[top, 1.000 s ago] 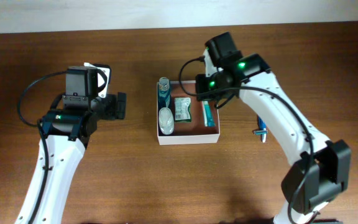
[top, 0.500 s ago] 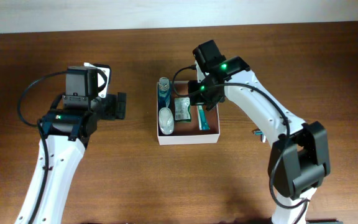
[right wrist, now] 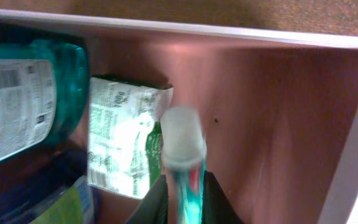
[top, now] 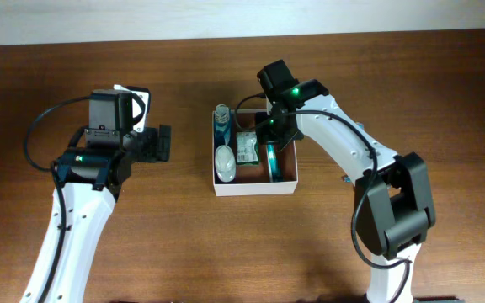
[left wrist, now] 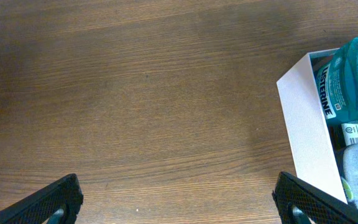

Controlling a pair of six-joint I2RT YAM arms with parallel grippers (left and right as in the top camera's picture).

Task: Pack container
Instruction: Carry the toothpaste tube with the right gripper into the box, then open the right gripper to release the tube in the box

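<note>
The container (top: 255, 189) is a shallow white-walled box with a reddish-brown inside, at mid-table. My right gripper (top: 272, 139) reaches down into it, shut on a teal toothpaste tube (top: 271, 160) with a white cap. In the right wrist view the tube (right wrist: 182, 137) sticks out between my gripper (right wrist: 184, 186) fingers, over the container floor (right wrist: 278, 112) beside a green-and-white packet (right wrist: 126, 140). My left gripper (top: 162, 143) hovers left of the container, open and empty. Its fingers (left wrist: 48, 202) stand wide over bare wood, with the container wall (left wrist: 306, 124) at the right.
Inside the container lie a teal mouthwash bottle (top: 222, 124), a round white item (top: 225, 160) and the packet (top: 247, 147). A small blue item (top: 343, 178) lies on the table to the right, partly under my right arm.
My right arm has come down and lowered the tube into the container. The left arm has stayed still.
</note>
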